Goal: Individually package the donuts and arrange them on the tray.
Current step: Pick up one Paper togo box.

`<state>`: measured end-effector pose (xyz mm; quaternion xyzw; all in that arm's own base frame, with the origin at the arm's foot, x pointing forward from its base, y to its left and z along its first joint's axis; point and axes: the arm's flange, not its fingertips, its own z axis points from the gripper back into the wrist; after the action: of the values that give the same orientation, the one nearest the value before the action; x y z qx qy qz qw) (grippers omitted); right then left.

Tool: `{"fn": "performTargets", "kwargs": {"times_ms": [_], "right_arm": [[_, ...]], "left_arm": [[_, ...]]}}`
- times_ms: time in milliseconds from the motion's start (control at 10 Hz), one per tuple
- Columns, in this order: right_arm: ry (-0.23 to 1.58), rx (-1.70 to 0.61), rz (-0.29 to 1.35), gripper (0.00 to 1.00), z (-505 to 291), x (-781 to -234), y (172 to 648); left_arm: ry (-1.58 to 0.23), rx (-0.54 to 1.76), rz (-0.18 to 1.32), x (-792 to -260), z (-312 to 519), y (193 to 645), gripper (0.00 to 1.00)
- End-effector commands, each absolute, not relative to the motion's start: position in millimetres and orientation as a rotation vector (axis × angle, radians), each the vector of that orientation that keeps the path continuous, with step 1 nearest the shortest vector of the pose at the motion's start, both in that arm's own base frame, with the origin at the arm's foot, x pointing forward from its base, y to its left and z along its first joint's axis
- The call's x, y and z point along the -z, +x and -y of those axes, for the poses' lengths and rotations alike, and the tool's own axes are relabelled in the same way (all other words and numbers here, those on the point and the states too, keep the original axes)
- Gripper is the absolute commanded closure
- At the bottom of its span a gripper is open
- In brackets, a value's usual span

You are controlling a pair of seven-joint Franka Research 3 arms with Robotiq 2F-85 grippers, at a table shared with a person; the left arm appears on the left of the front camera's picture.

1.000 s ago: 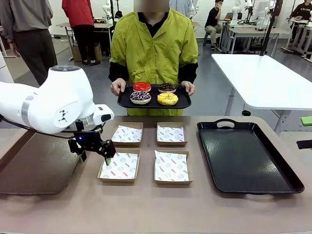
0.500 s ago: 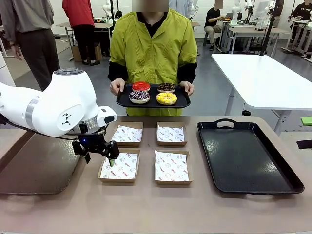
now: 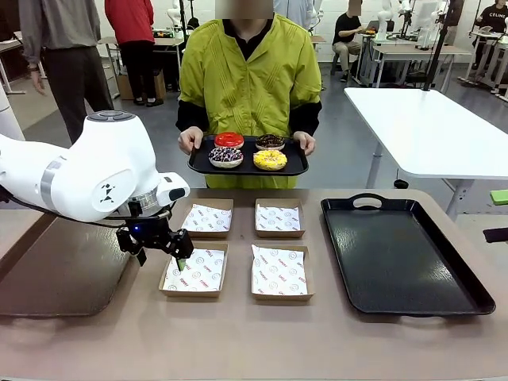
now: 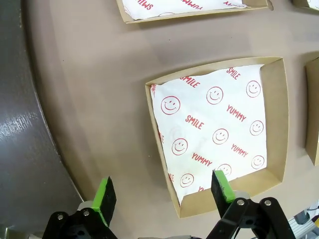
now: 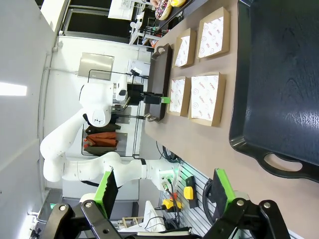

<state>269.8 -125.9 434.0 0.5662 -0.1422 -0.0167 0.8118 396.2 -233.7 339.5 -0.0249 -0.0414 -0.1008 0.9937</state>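
Reads "SMILE" and "YUMMY" in red, repeated among smiley faces, on the white paper liner inside the cardboard box. Repeats "SMILE" on the neighbouring liner.

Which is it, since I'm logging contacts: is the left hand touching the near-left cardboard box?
Cannot tell. In the left wrist view one finger of the left hand overlaps the paper in the box; its height above it is unclear.

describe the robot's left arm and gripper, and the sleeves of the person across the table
The left arm is glossy white with rounded joints, a grey band and a small black mark on its shell; a thin black cable runs under it. The left gripper is black with two bright green pads. Across the table: a yellow-green jacket over black sleeves.
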Motion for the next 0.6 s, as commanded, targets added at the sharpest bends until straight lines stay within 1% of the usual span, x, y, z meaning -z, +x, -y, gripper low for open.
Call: {"fn": "performTargets", "kwargs": {"times_ms": [0,200,500], "right_arm": [[1.226,0.024,0.317,0.0,126,-434,272],[1.226,0.024,0.317,0.0,126,-434,272],[1.226,0.024,0.317,0.0,126,-434,272]], "left_arm": [[-0.027,0.18,0.085,-336,239,400,0.0],[0.015,0.132,0.101,-329,251,405,0.0],[-0.024,0.073,0.109,-319,258,420,0.0]]}}
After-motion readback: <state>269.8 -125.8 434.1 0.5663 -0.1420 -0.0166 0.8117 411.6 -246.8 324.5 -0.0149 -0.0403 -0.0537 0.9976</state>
